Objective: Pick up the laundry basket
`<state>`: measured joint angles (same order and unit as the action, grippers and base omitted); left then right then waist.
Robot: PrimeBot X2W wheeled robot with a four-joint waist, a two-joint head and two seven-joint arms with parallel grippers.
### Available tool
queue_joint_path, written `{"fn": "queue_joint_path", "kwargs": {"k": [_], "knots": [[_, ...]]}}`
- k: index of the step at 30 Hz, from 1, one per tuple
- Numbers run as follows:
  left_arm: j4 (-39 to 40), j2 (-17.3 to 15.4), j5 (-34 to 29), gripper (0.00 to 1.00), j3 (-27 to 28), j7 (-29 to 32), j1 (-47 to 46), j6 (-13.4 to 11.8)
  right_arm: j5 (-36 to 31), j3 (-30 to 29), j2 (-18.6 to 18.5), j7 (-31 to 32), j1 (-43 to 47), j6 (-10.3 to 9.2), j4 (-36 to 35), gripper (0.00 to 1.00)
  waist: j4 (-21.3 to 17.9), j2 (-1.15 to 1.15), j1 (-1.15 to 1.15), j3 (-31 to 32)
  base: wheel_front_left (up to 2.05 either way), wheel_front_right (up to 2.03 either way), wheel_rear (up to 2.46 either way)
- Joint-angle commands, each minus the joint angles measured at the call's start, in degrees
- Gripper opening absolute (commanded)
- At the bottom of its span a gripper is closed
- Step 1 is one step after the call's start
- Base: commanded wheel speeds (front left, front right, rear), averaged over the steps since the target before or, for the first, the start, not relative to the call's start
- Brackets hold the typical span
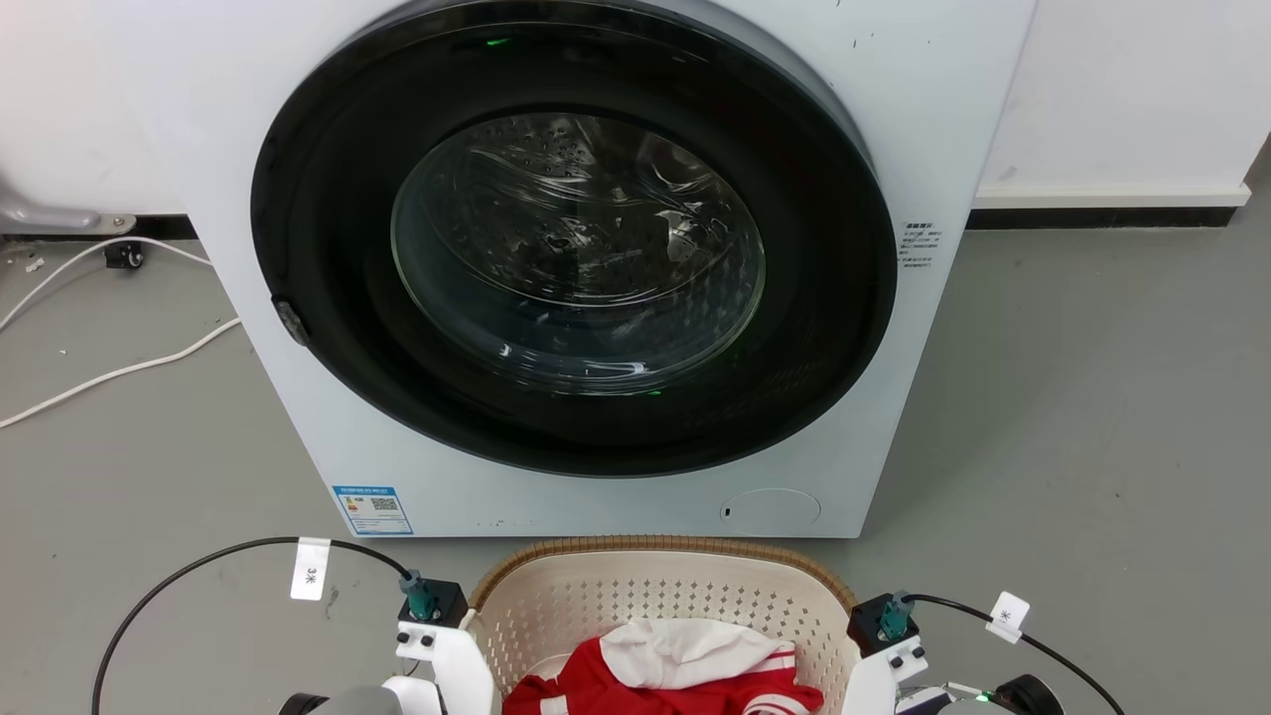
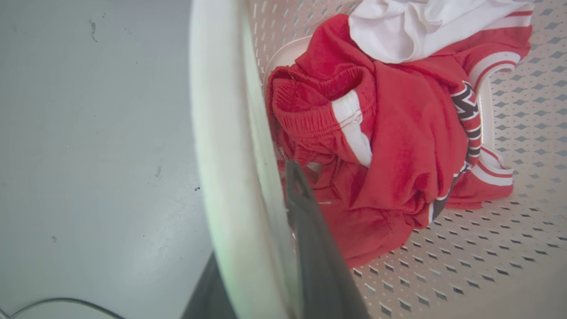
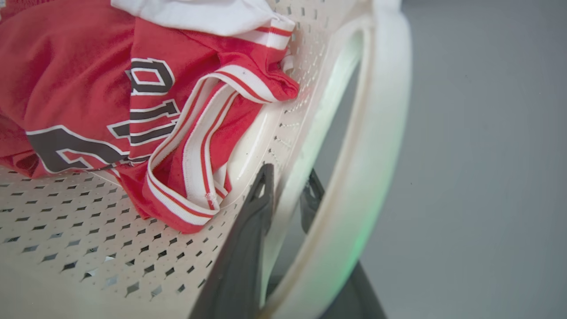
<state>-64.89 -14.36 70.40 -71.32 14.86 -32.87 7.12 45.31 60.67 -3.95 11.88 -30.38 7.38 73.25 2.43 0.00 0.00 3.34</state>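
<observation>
The laundry basket (image 1: pixel 655 549), cream perforated plastic with a brown woven rim, sits at the bottom centre of the head view, in front of the washing machine. It holds red and white clothes (image 1: pixel 675 673). My two wrists flank it, the left wrist (image 1: pixel 433 621) at its left side and the right wrist (image 1: pixel 887 628) at its right. In the left wrist view my left gripper (image 2: pixel 272 181) straddles the basket's side, one finger (image 2: pixel 310 230) inside by the red garment. My right gripper (image 3: pixel 289 175) pinches the opposite wall, with the white handle (image 3: pixel 372 146) just outside it.
A white front-loading washing machine (image 1: pixel 923 129) with its round dark door shut stands right behind the basket. White cables (image 1: pixel 99 375) lie on the grey floor at the left. Bare grey floor (image 1: pixel 1092 397) spreads to the right, up to the wall.
</observation>
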Motion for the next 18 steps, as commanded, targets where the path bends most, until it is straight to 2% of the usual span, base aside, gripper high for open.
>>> {"fn": "queue_joint_path", "kwargs": {"k": [1,18], "knots": [[-0.1,-1.1,0.1,0.00,0.0,-0.6,-1.2,0.5,-0.2,0.7,-1.1,0.1,-0.3,0.20,0.6,0.00,0.0,0.00,0.00,0.0,0.00,0.00,0.00],[-0.2,-1.2,1.2,0.00,-0.9,-0.7,-1.2,0.5,1.5,2.3,-1.2,0.0,-0.5,0.20,0.7,0.00,-0.3,0.00,0.00,0.0,0.00,0.00,0.00]]}}
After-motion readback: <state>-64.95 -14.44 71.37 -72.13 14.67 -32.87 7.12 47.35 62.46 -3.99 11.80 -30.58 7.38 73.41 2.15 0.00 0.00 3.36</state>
